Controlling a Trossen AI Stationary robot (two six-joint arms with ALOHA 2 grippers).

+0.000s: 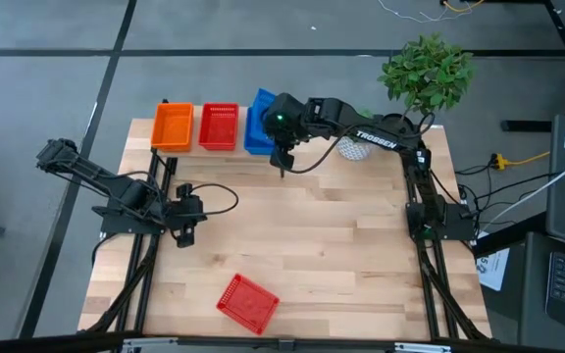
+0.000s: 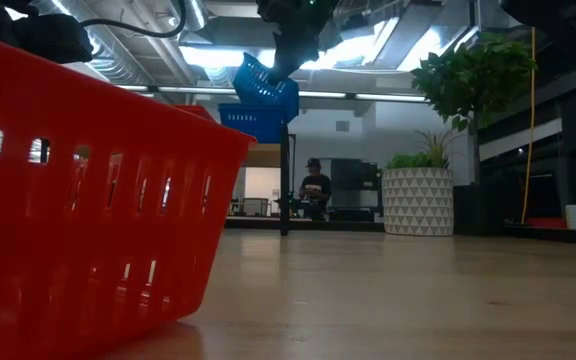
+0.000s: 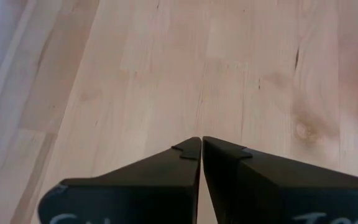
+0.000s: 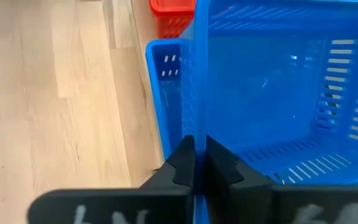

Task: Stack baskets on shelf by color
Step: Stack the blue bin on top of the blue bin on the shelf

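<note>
At twelve o'clock above the shelf (image 1: pixel 209 149), the right gripper (image 4: pixel 194 163) pinches a tilted blue basket (image 4: pixel 278 93) by its wall; it should level it, then nest it squarely into the blue stack (image 4: pixel 166 81).

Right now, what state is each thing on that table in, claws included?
Right gripper: shut on a blue basket's wall, above the shelf.
Held blue basket: tilted, lifted over the blue stack.
Blue stack: on the shelf.
Red stack: on the shelf.
Orange stack: on the shelf.
Loose red basket: lying on the table's near edge.
Left gripper: shut, empty.
</note>
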